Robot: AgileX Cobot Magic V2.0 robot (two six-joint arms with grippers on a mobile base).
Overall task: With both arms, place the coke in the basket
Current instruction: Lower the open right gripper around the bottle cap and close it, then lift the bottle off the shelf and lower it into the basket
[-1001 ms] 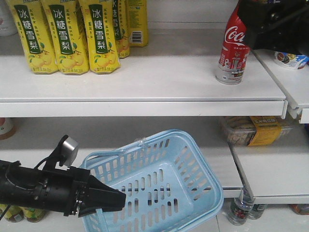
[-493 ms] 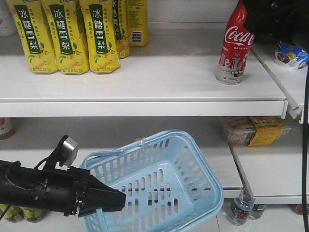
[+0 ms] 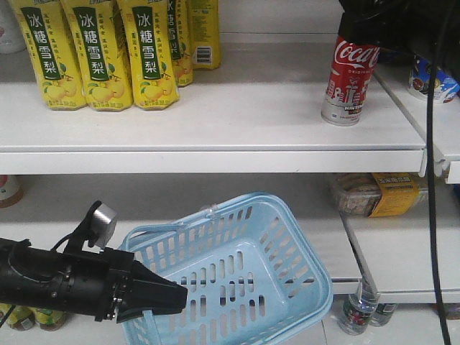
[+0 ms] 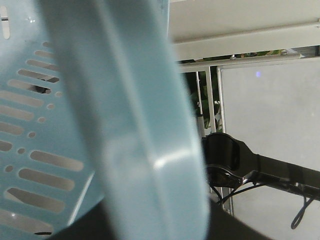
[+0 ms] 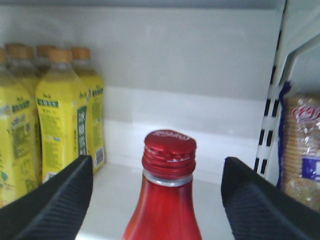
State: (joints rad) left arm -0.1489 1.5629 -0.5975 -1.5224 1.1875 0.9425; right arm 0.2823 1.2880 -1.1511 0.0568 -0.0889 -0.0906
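The coke [image 3: 350, 79] stands upright on the upper shelf at the right, red with white script and a screw cap [image 5: 169, 147]. My right gripper [image 3: 359, 25] hangs over its top and hides the neck in the front view. In the right wrist view that gripper [image 5: 157, 170] is open, one black finger [image 5: 55, 200] on each side of the neck, with gaps to it. The light blue basket [image 3: 248, 202] tilts in front of the lower shelf. My left gripper [image 3: 176, 295] is shut on its near rim [image 4: 140, 125].
Several yellow pear-drink bottles [image 3: 93, 57] stand at the upper shelf's left. A snack cup [image 3: 431, 83] sits just right of the coke. Packaged food [image 3: 381, 194] lies on the lower shelf, dark bottles [image 3: 359, 313] stand below. A biscuit pack [image 5: 300, 150] is beyond the shelf upright.
My right gripper has moved left over the coke, so its neck and cap are now covered in the front view. The left arm and basket have not moved.
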